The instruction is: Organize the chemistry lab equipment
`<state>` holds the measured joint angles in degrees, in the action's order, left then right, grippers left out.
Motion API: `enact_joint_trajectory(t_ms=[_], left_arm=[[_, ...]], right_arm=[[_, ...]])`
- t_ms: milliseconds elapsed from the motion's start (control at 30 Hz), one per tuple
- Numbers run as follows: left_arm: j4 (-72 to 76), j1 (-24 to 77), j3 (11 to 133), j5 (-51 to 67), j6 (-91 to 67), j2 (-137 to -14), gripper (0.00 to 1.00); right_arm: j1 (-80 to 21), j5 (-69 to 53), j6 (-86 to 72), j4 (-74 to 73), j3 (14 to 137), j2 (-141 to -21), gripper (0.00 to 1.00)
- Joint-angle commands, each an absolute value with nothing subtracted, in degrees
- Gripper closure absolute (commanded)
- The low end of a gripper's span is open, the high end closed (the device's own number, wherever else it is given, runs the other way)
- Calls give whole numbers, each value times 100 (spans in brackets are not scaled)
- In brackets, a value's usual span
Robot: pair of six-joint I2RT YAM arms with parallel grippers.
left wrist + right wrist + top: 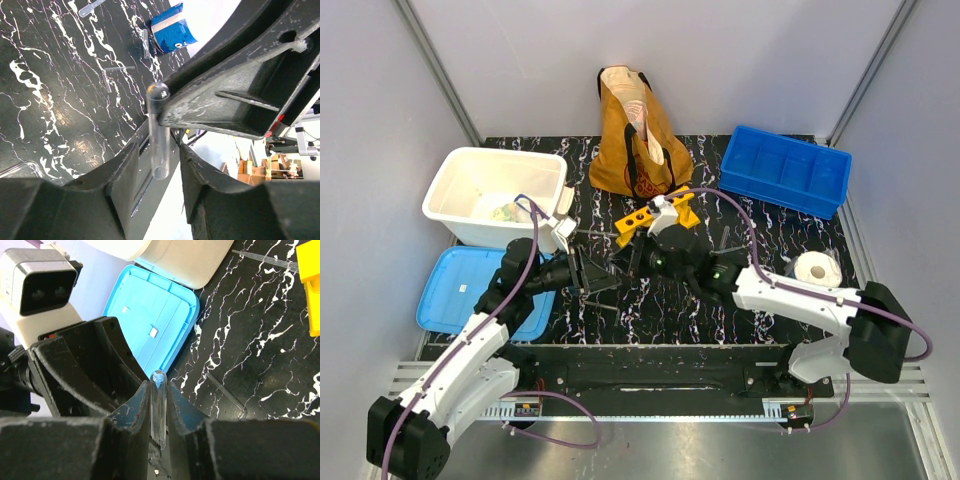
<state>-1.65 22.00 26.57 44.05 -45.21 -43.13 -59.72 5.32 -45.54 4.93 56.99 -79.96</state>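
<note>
Dark left gripper (pixel 159 150) fingers stand apart either side of a clear test tube (pixel 160 135), not touching it. The tube's long axis runs along their gap, domed end pointing away. The right gripper (pixel 159 385) pinches the tube near that dome. From above, both meet mid-table (pixel 650 310), where the tube seems too small to make out. A blue lid (pixel 460 290) overhangs the left edge. The yellow rack (pixel 655 215) sits just behind the grippers, with room between it and a white roll (pixel 817 268).
</note>
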Motion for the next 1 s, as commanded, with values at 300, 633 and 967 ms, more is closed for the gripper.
enact_joint_trajectory(t_ms=[300, 633, 967], left_arm=[[394, 2276, 2830, 4658, -4420, -4456, 74], [318, 2320, 3189, 5193, -4124, -4763, 97], [-772, 2329, 3981, 5520, -3148, -4913, 97]], right_arm=[[-6012, 519, -4421, 861, 5194, -7049, 79], [-5828, 230, -4280, 642, 5115, -6873, 75], [-4782, -1220, -3886, -586, 5404, -6275, 45]])
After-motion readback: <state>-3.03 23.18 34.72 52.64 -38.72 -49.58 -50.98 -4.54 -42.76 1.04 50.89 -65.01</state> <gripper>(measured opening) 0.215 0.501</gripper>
